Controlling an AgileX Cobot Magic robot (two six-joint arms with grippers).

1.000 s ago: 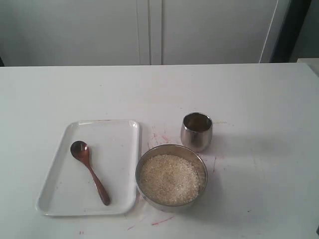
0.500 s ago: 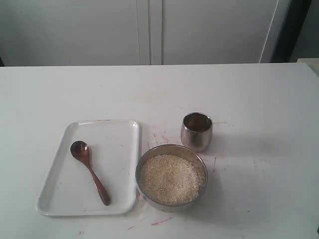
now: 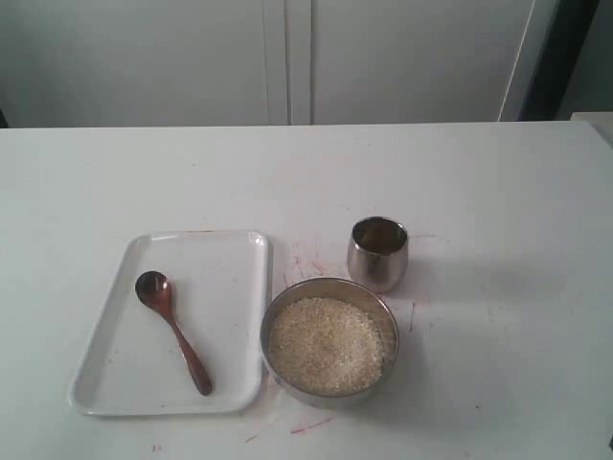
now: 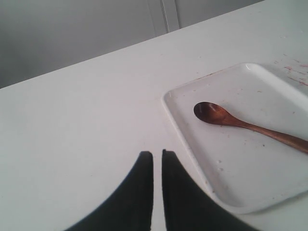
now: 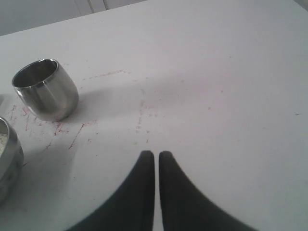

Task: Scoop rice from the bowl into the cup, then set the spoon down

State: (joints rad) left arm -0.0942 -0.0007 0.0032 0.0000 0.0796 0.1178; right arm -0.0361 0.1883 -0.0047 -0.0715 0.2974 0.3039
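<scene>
Steel, shiny and round, the bowl (image 3: 331, 281) is filled nearly to its rim with rice (image 3: 326, 343), a level bed of pale beige grains. Seen from the right claw (image 5: 156, 155), the bowl lies off to the side, apart from the tips, and only its edge shows in the right wrist view. The cup (image 3: 377, 259), a smaller steel tumbler, stands upright farther out from that claw, ahead of it and on the same side as the bowl, just beside the bowl but with a narrow gap between them. Its inside looks dark and reflective, and I cannot tell whether any grains lie in it.

The right claw is closed, its two dark fingers drawn together with only a thin slit between them, gripping nothing and hanging over bare white bench (image 3: 498, 192) marked with faint red scratches.

The left claw (image 4: 157, 156) is partly open and holds nothing, a small gap between its fingers. Just ahead of it and to one side lies a white rectangular tray (image 3: 230, 287). The tray holds only the spoon (image 3: 172, 329), dark reddish-brown and glossy, lying flat with its hollow facing up. The spoon's oval head is the part nearer the left claw, and the handle runs away from it across the tray. The spoon is well apart from both claws, and no rice shows in its head.
</scene>
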